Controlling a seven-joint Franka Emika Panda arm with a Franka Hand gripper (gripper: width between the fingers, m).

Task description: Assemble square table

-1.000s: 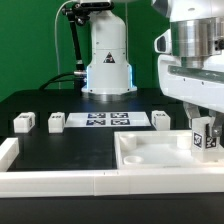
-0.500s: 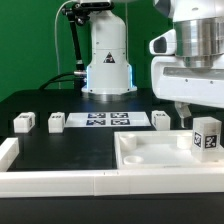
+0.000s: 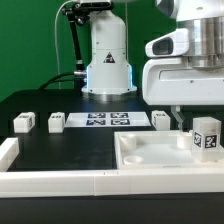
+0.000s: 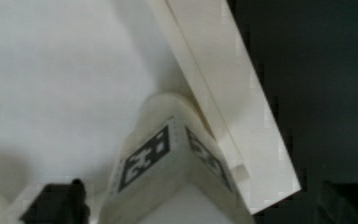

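Finds the gripper (image 3: 198, 111) hanging above the slab (image 3: 150, 160), over its corner at the exterior view's right. Notes jaws spread wide and pinching nothing: in the wrist view the two dark fingertips (image 4: 57, 201) sit at opposite edges of the picture, each clear of the upright leg (image 4: 162, 160) between them.

Locates the slab flat on the black table (image 3: 70, 142), at the front toward the exterior view's right, raised rim upward. Confirms the upright leg (image 3: 207, 137) standing free on the slab under the gripper, two black-and-white tagged faces showing to the exterior camera. Places it, from the wrist view, just beside the rim (image 4: 220, 90); cannot tell whether leg and rim touch.

Counts three more legs in a row on the table behind the slab: first loose leg (image 3: 22, 123) and second loose leg (image 3: 56, 122) toward the exterior view's left, third loose leg (image 3: 161, 120) just behind the slab's rear rim. Records the marker board (image 3: 105, 120) lying flat between the second and third.

Logs white border rails (image 3: 60, 182) along the table's front and left edges.
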